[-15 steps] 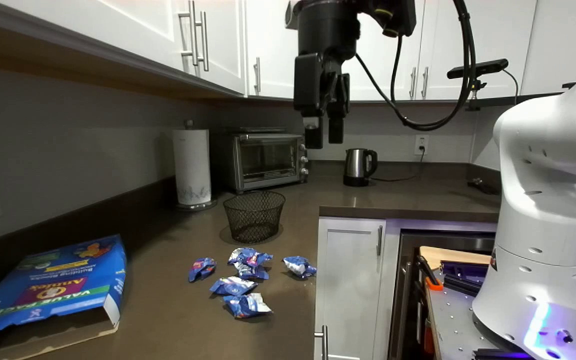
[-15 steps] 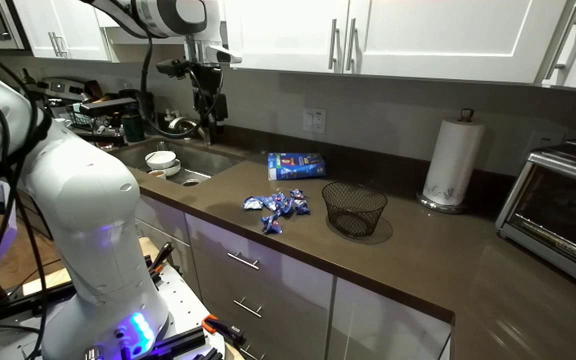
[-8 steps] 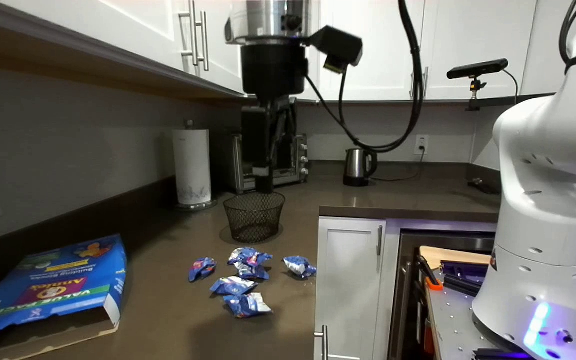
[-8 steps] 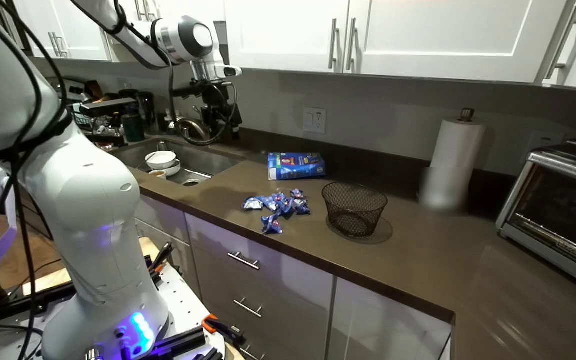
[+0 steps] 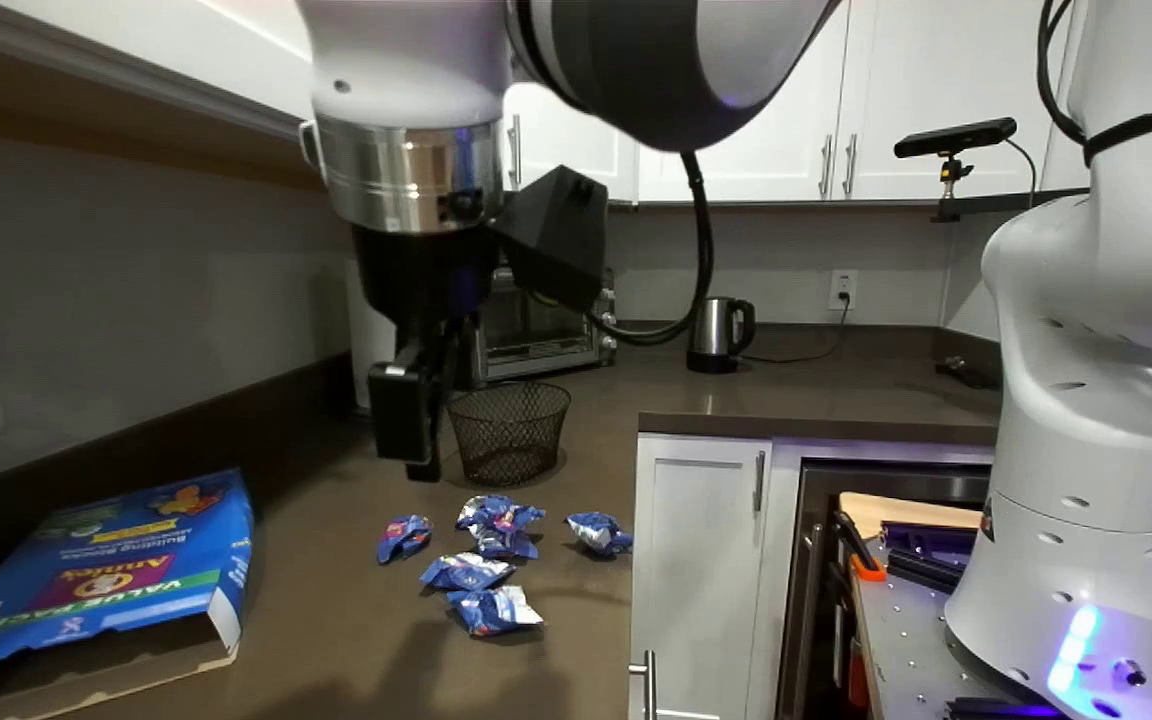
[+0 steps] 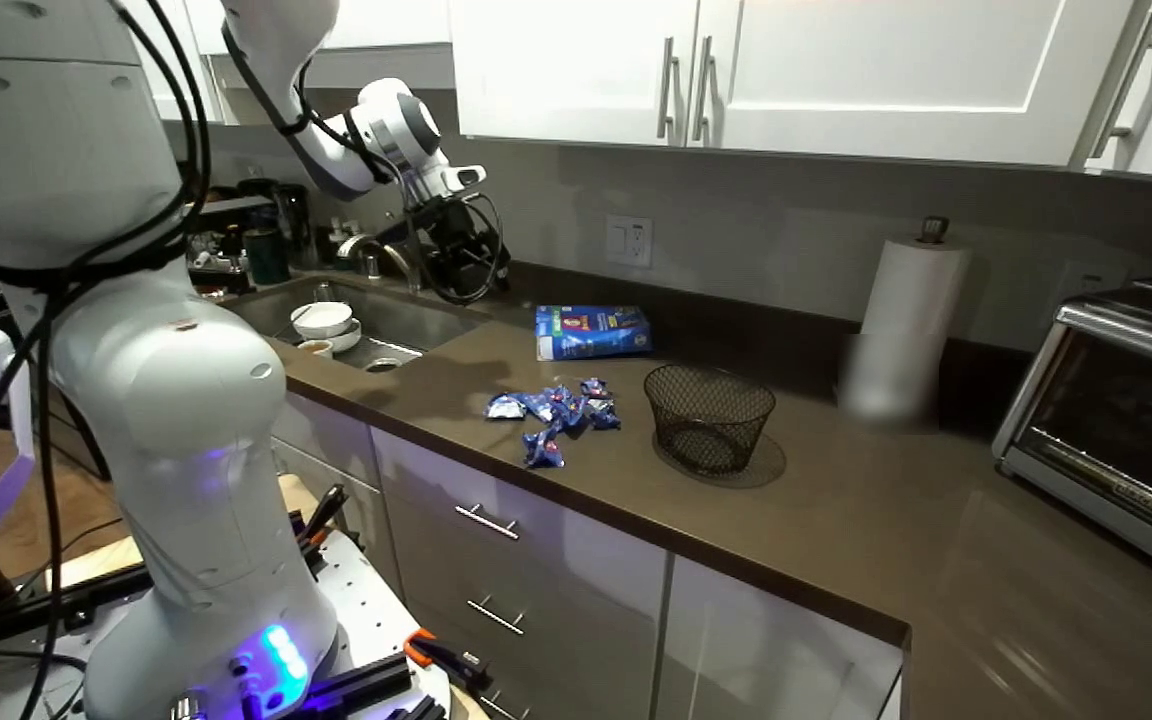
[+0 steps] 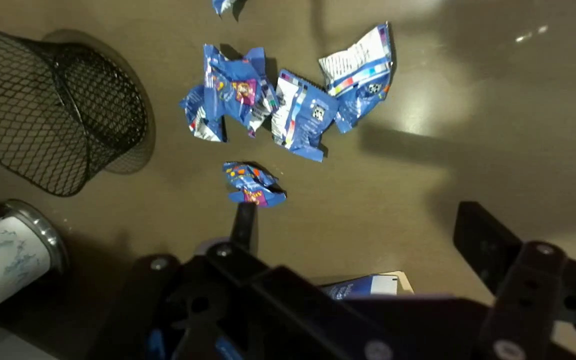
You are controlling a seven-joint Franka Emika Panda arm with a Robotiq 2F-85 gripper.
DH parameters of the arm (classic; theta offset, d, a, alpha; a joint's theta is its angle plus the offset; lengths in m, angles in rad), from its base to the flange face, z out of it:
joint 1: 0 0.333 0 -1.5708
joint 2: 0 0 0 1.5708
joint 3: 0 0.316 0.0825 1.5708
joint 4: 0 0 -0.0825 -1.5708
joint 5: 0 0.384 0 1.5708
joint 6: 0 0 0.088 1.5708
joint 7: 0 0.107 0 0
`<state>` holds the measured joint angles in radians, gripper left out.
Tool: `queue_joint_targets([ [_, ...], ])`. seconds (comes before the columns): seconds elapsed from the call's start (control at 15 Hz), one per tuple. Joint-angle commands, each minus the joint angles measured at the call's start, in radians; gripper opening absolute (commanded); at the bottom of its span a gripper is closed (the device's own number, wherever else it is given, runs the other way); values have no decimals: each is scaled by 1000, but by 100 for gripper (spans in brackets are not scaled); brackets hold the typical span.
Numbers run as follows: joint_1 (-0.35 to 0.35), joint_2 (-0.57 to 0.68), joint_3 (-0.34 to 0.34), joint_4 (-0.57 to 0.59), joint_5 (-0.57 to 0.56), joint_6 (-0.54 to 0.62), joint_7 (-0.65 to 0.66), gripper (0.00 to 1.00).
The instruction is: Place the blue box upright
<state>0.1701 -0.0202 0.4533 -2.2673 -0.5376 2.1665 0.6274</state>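
The blue box (image 5: 106, 570) lies flat on the counter against the back wall, its open end with brown flaps facing the camera in an exterior view. It also shows in an exterior view (image 6: 593, 333), between the sink and the basket. In the wrist view only a corner of the box (image 7: 358, 287) shows; the gripper's body hides the rest. My gripper (image 7: 358, 212) is wide open with nothing between its fingers (image 7: 244, 225). In an exterior view the gripper (image 5: 423, 460) hangs tilted in the air above the counter, apart from the box.
Several blue-white snack packets (image 5: 496, 610) lie on the counter beside the box. A black wire basket (image 6: 709, 425) stands beyond them, with a paper towel roll (image 6: 901, 320) and a toaster oven (image 6: 1126, 420) further along. A sink (image 6: 406, 310) holds bowls. Cabinets (image 6: 866, 80) hang above.
My gripper has come down and moved closer to the blue box, and its wrist has tilted. The box, packets and basket have not moved.
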Motion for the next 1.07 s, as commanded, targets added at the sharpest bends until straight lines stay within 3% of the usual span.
queue_joint_targets([
  [0.0, 86, 139, -45, 107, -158, -20, 88, 100],
  [0.13, 136, 200, -70, 154, -203, -37, 84, 100],
  [0.2, 133, 135, -88, 93, -151, -3, 60, 100],
  [0.33, 157, 162, -106, 107, -154, -2, 60, 100],
  [0.67, 157, 155, -113, 107, -155, -3, 61, 100],
  [1.0, 209, 193, -130, 94, -333, 48, 231, 100],
])
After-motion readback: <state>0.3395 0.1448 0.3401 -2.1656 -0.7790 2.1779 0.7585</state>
